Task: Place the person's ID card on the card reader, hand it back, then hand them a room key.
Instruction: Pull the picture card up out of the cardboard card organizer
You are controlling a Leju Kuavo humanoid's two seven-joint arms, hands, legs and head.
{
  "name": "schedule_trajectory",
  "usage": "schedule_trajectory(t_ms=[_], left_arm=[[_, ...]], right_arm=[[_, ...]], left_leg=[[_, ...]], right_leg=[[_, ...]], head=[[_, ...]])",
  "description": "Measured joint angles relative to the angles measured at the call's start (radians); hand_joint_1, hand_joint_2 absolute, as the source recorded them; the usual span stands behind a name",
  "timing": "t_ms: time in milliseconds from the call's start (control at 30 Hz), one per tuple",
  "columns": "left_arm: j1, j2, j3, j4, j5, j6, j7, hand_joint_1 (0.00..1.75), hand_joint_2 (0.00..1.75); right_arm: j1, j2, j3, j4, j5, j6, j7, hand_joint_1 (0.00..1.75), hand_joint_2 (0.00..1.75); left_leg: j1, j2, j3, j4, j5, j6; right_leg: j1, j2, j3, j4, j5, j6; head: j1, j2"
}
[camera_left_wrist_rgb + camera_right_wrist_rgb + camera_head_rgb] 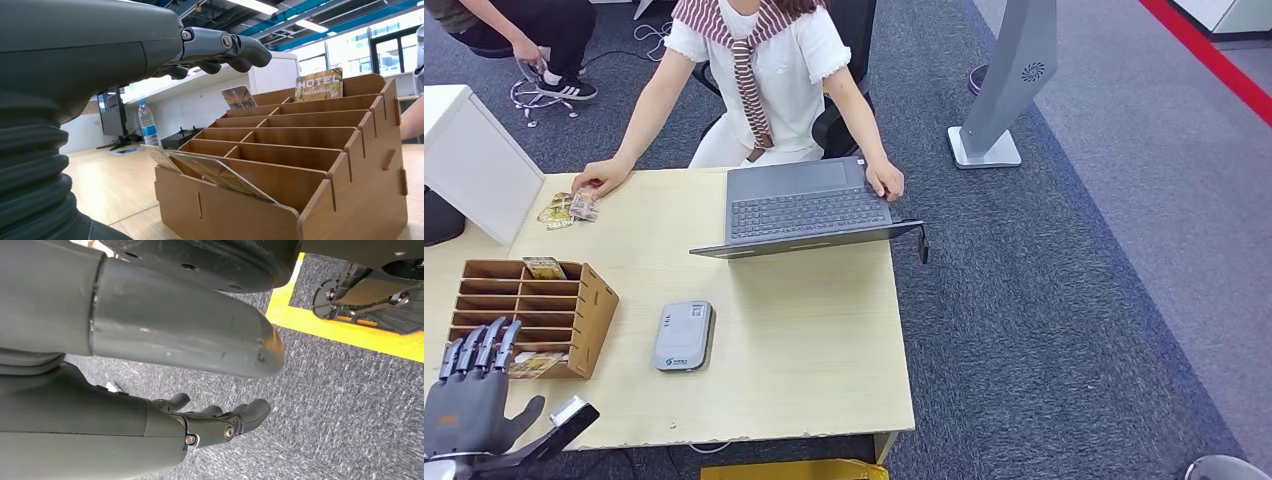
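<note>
A grey card reader (683, 336) lies flat on the wooden table (814, 370), in front of the laptop. A wooden slotted key-card rack (529, 312) stands at the table's left; hotel cards (318, 85) stick up from its slots. My left hand (471, 393) hovers open at the near left corner, just in front of the rack (300, 165), fingers spread and holding nothing. The left hand's fingers (225, 47) reach above the rack's near rows. A person's hand (600, 178) rests on a small stack of cards (569, 208) at the far left. My right hand (210, 422) hangs empty over carpet.
An open grey laptop (809, 208) sits at the table's far edge with the person's other hand on it. A white box (474, 160) stands at the far left. A grey kiosk stand (1004, 90) is on the carpet to the right. A second person sits at back left.
</note>
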Motion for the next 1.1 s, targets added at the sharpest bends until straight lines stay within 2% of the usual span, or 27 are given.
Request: schedule_trajectory(t_ms=[1000,1100], left_arm=[[-0.026,0.007,0.002,0.000,0.018,-0.047,0.003,0.00,1.75],[-0.026,0.007,0.002,0.000,0.019,-0.053,0.003,1.31,1.75]], right_arm=[[0.000,0.000,0.000,0.000,0.004,0.003,-0.002,0.00,0.00],[0.000,0.000,0.000,0.000,0.003,0.004,-0.002,0.00,0.00]], left_leg=[[0.000,0.000,0.000,0.000,0.000,0.000],[0.000,0.000,0.000,0.000,0.000,0.000]], right_leg=[[0.000,0.000,0.000,0.000,0.000,0.000],[0.000,0.000,0.000,0.000,0.000,0.000]], head=[[0.000,0.000],[0.000,0.000]])
